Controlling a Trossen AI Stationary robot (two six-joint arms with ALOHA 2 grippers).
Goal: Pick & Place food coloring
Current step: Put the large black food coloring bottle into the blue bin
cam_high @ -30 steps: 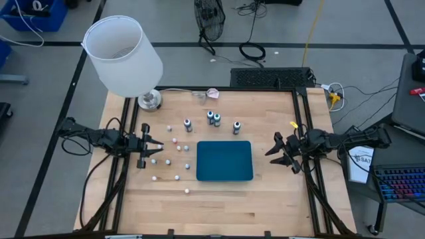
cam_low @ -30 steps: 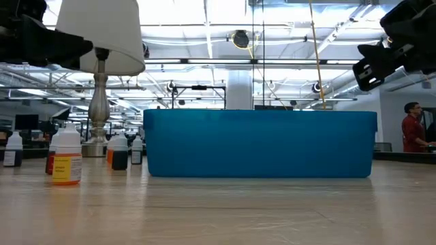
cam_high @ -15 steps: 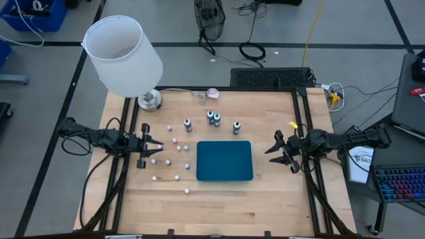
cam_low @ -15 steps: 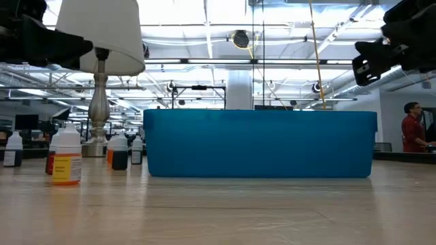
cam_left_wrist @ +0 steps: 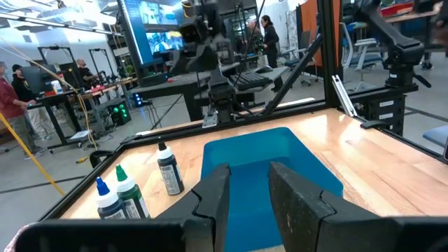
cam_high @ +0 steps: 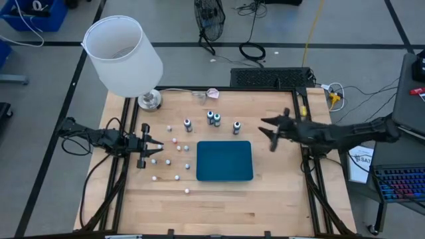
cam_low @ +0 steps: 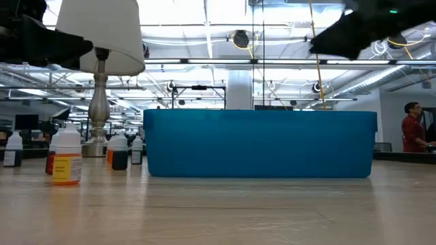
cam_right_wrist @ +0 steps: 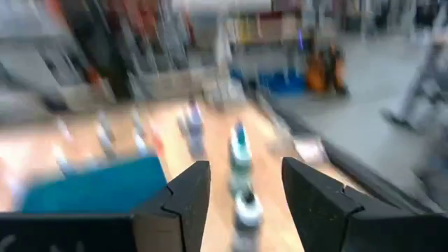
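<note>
Grey floor (cam_high: 60,73), white lampshade (cam_high: 121,56), floor fan (cam_high: 210,16), bright ceiling lights (cam_low: 204,13)

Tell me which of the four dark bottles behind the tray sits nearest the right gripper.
The lone bottle at the row's right end, just behind the blue tray. It stands closest to the right gripper; the teal-capped pair and the fourth bottle lie farther left.

High cam looks down at a slant on the whole worktop (cam_high: 279,186). Low cam sits at worktop level, a short way in front of the blue tray (cam_low: 259,144) – facing the room behind. Each wrist cam looks across the worktop – all views share that tray.
</note>
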